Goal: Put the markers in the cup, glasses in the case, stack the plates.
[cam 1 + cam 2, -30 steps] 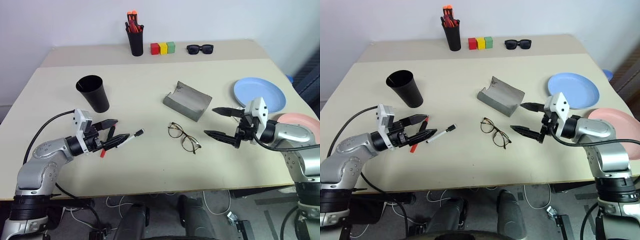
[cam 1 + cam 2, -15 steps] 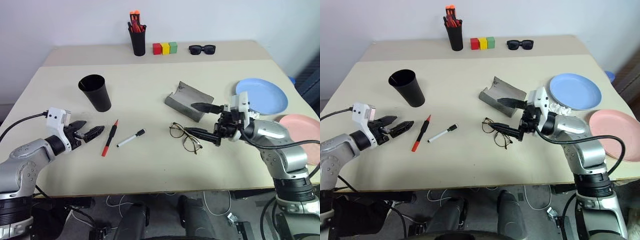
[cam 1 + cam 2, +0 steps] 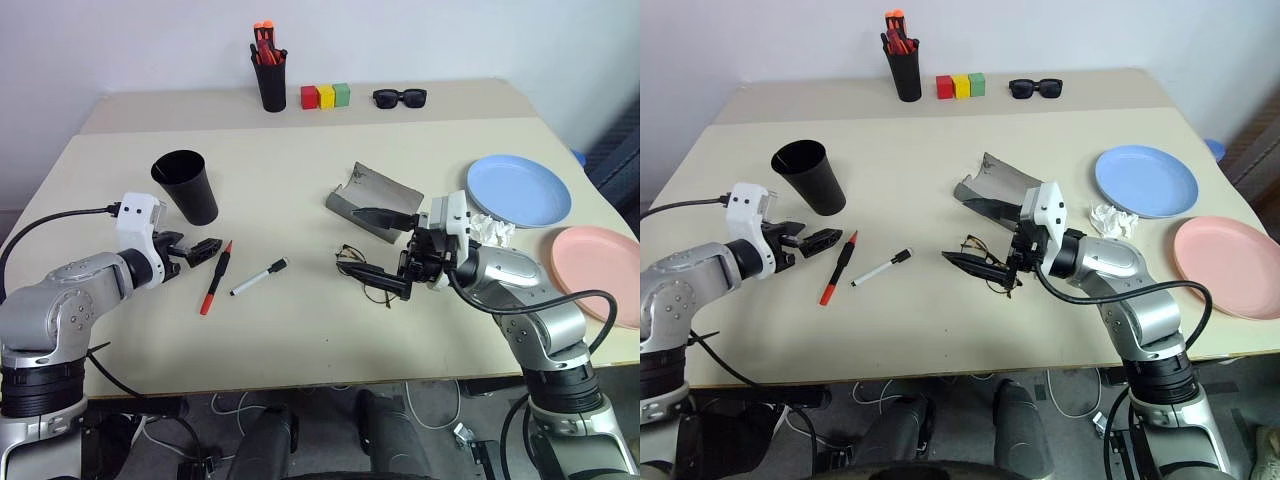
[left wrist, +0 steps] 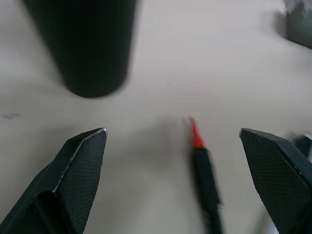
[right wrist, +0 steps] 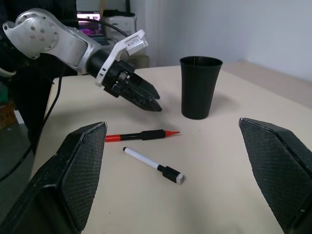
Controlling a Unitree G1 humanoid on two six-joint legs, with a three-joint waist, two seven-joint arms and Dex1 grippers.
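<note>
— Head pair? 
— Looking down and forward over the whole desk (image 3: pixel 300 330), far wall at the top; same scene in both, slightly offset sideways.
— Left wrist? 
— Close above the desk, facing the cup (image 4: pixel 87 44) and the red-capped marker (image 4: pixel 204 170).
— Right wrist? 
— Low and level, facing across the desk; sharing cup, both markers (image 5: pixel 152 165) and the left gripper (image 5: pixel 141 97) with the head views.

Blue plate (image 3: pixel 518 189), pink plate (image 3: pixel 597 272), seemingly grey case (image 3: pixel 372 197)

Red-tipped marker (image 4: pixel 204 175) between open claw (image 4: pixel 195 180) fingers; black cup (image 4: pixel 90 46) beyond
</note>
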